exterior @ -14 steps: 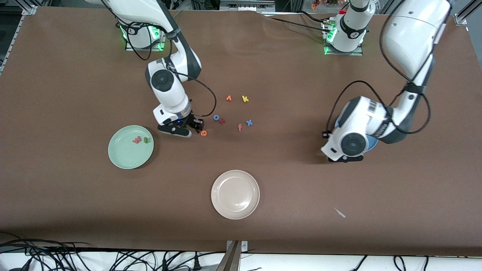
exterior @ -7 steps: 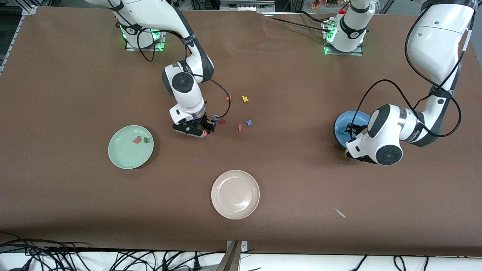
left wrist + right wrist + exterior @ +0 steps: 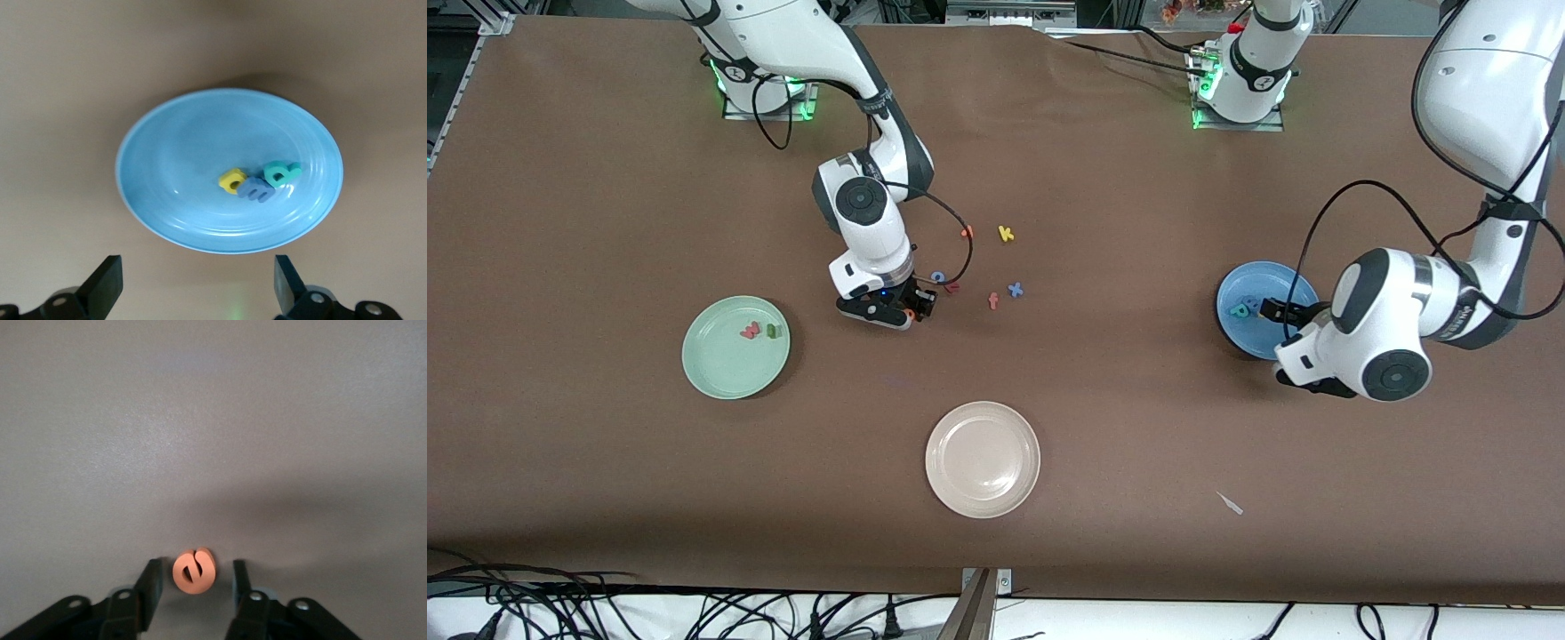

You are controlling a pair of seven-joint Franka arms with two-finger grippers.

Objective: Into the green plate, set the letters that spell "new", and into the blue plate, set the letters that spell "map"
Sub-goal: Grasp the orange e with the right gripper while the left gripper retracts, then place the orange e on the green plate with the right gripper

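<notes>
Right end effector (image 3: 195, 583): sat low on the surface, fingers set narrowly either side of the orange "e" (image 3: 194, 571), a thin gap showing on each side; not yet pinched.
Orange "e": lay on the surface between those fingers, nearer the front camera than the loose cluster of spare letters (image 3: 978, 267), well apart from the green plate (image 3: 694, 369).
Green plate: held the pinkish-red "w" (image 3: 750, 332) and the green "n" (image 3: 773, 331), side by side; lacked only the "e".
Left end effector (image 3: 195, 283): fingers spread wide and empty, hovering over the near rim of the blue plate (image 3: 167, 147).
Blue plate: carried the yellow "a" (image 3: 233, 180), the blue "m" (image 3: 257, 191) and the teal "p" (image 3: 280, 173), touching in a clump; "map" judged complete.
Risk 1: "e" looked slightly off-centre between the fingers; 1 finger meeting it first could push or spin it out of the pinch.
Risk 2: tiny soft foam; a shallow or edge-only pinch could let it slip out on the lift or on the way to the green plate.
Risk 3: fingertips down at the surface; closing while pressed on it could drag and pop the letter loose.
Risk 4: release over the rim instead of the well could bounce the "e" out or disturb the "w" and "n".
Risk 5: low sweep of the left end effector could clip the blue plate's rim and shift the 3 letters.
</notes>
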